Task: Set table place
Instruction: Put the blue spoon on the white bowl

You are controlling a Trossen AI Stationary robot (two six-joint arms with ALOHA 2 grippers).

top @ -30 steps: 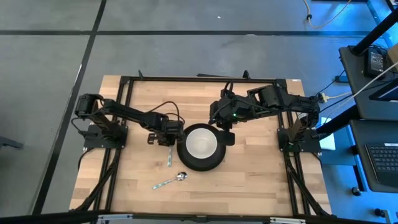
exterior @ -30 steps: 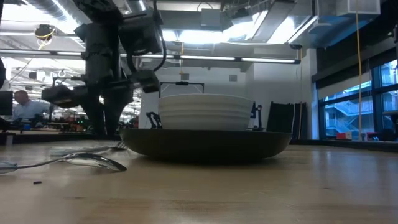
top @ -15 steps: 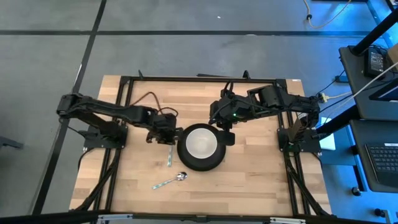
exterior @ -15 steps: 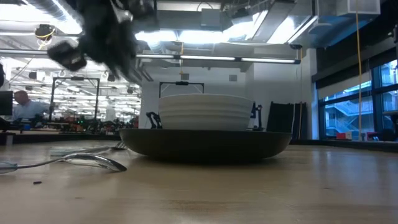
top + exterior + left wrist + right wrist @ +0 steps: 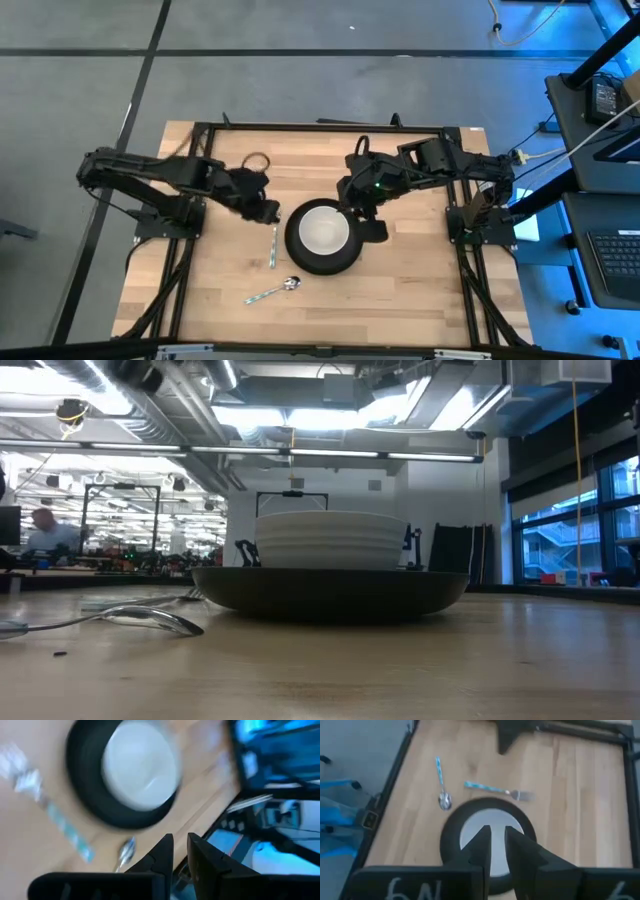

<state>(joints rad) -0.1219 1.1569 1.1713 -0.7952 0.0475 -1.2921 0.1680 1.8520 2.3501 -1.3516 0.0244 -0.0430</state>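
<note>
1. The left tool hangs above the surface, toward its left side and just left of the dark plate. In the left wrist view its two fingers stand close together with a narrow gap and nothing between them.
2. The right tool sits at the plate's right rim, nearer the far edge than the near one. Its fingers show a slim gap in its own wrist view, with no object clamped between them.
3. The dark plate lies near the middle of the surface, and a white bowl sits inside it; the low view shows the bowl standing upright on the plate.
4. A fork with a blue patterned handle lies just left of the plate, its handle pointing toward the near edge. A spoon lies nearer the near edge, tilted, bowl end close to the plate's near-left rim.
5. Judging by the layout, plate, bowl and fork look placed, and the step in hand seems to be the cutlery; the spoon is not yet squared to the plate.
6. The next move likely calls for a tool to come down over the spoon's thin, flat handle, part wider, and pinch low against the wood.
</note>
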